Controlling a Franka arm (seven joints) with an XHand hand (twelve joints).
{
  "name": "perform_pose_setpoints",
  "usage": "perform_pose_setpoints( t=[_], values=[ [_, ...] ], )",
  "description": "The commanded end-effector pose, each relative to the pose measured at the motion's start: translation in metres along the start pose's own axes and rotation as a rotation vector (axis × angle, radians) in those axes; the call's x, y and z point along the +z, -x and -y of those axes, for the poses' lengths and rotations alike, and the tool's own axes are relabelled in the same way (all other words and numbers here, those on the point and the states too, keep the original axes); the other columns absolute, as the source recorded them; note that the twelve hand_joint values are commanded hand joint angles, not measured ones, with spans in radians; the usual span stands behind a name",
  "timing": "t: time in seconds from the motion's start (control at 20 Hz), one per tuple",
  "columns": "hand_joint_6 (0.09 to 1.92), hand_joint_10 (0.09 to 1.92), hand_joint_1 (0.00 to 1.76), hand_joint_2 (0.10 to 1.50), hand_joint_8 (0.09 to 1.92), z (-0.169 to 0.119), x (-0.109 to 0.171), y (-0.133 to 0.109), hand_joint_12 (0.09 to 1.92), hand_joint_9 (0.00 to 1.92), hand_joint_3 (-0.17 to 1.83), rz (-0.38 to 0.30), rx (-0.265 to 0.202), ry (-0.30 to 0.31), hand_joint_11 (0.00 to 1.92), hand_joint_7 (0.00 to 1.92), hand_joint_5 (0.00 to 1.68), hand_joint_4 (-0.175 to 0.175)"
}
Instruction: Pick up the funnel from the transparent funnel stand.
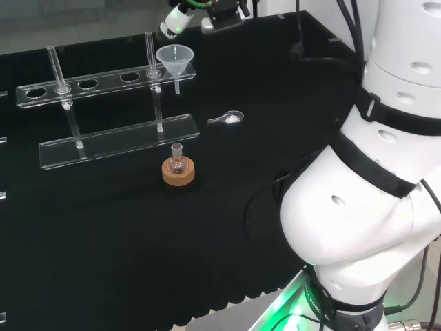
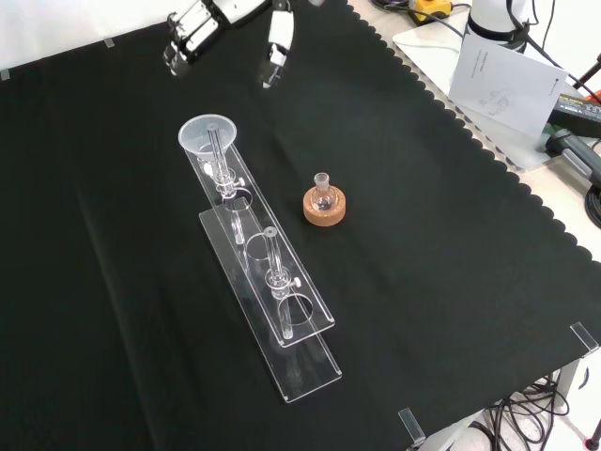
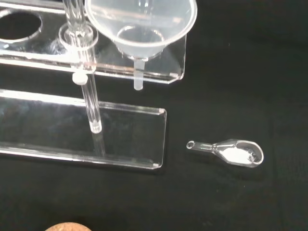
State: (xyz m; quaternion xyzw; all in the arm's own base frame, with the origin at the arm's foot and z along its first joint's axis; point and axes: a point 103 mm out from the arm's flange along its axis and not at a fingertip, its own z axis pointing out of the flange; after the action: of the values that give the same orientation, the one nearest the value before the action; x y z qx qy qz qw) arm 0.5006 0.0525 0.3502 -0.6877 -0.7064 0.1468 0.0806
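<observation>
Beside the stand, wrist view, scoop with white powder, funnel seated

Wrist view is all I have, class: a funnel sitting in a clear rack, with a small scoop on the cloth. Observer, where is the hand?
Observer: In the front view the hand hangs at the top, beyond the funnel, apart from it.
Operator: Are its fingers closed?
Observer: No, they look straight and spread, holding nothing.
Operator: What is the brown thing at my picture's edge?
Observer: A cork ring with a small flask upright on it, standing beside the rack.
</observation>
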Motion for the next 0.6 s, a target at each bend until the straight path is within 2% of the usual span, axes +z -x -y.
perform_pose_setpoints(
  t=[0.05, 0.6],
  values=[
    [0.09, 0.73, 0.51, 0.78, 0.33, -0.020, 0.014, -0.010, 1.51, 0.14, 0.25, 0.026, -0.005, -0.056, 0.10, 0.00, 0.11, 0.024],
    [0.09, 0.81, 0.53, 0.72, 0.24, -0.048, 0.031, -0.014, 1.53, 0.08, 0.25, 0.038, -0.039, -0.122, 0.14, 0.00, 0.07, 0.024]
  ],
)
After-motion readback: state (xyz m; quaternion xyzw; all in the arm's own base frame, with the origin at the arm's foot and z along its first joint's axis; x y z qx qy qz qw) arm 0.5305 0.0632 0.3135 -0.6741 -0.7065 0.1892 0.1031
